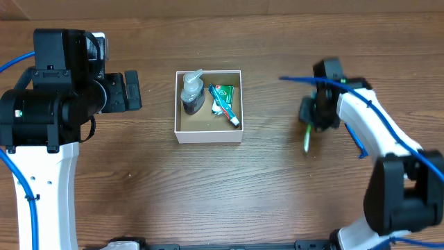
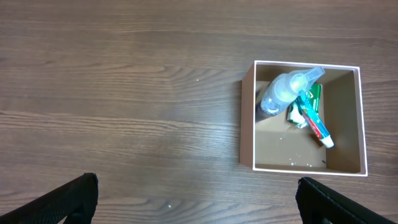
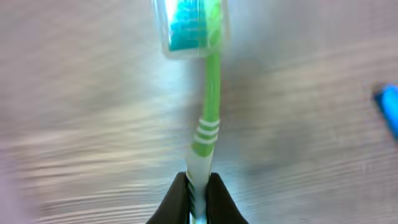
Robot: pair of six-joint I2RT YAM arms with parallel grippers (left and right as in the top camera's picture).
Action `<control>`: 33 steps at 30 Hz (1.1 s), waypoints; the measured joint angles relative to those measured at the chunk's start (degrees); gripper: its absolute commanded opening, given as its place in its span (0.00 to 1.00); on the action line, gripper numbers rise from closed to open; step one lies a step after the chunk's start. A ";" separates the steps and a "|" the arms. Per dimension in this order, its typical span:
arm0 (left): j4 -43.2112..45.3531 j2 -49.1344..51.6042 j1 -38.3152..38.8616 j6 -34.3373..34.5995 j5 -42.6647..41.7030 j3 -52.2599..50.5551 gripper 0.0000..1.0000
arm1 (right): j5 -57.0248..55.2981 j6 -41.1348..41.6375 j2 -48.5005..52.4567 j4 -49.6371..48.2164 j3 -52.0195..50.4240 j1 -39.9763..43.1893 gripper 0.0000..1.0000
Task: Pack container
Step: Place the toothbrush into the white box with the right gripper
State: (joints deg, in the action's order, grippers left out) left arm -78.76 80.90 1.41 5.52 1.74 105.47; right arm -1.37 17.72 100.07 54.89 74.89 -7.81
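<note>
The container [image 1: 208, 136] is a square box with white walls and a brown inside, in the middle of the table; it also shows in the left wrist view [image 2: 249, 118]. Inside lie a clear pump bottle [image 1: 192, 94] and a blue-and-red toothpaste tube on a green-and-white packet. My right gripper [image 3: 198, 193] is shut on the white handle of a green toothbrush [image 3: 209, 106] with a clear cap over its head, to the right of the container [image 1: 306, 139]. My left gripper [image 2: 199, 199] is open and empty, left of the container.
A blue cable [image 1: 326, 82] runs over the right arm. A blue item [image 3: 388, 106] shows at the right edge of the right wrist view. Bare wooden table [image 1: 277, 194] surrounds the container.
</note>
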 measured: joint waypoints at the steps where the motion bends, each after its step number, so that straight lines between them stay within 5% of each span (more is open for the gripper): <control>1: 0.11 0.00 0.00 0.00 0.02 0.00 1.00 | -0.11 0.02 -1.64 0.79 3.04 -1.70 0.04; 9: 0.11 0.00 0.00 0.00 0.02 0.00 1.00 | 0.61 0.22 -9.44 -9.46 14.73 -22.16 0.05; 19: -0.11 0.00 0.00 0.00 0.02 0.00 1.00 | 2.08 3.04 9.66 -12.15 14.56 -26.40 0.09; 21: -0.13 0.00 0.00 -0.02 0.02 0.00 1.00 | 2.40 3.21 11.61 -12.20 14.56 -26.40 0.55; 24: -0.13 0.00 0.00 -0.02 0.02 0.00 1.00 | 2.47 3.04 11.85 -12.11 14.56 -26.40 0.77; 29: -0.17 0.00 0.00 0.00 0.02 0.00 1.00 | 0.55 1.86 7.06 -7.06 15.39 -25.70 0.91; 33: -0.33 0.00 0.00 -0.02 0.02 0.00 1.00 | -6.25 1.55 -7.43 -0.22 19.87 -18.88 1.00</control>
State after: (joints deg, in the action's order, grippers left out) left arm -79.09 80.90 1.41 5.50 1.76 105.47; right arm -7.62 19.27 92.64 54.68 94.76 -26.70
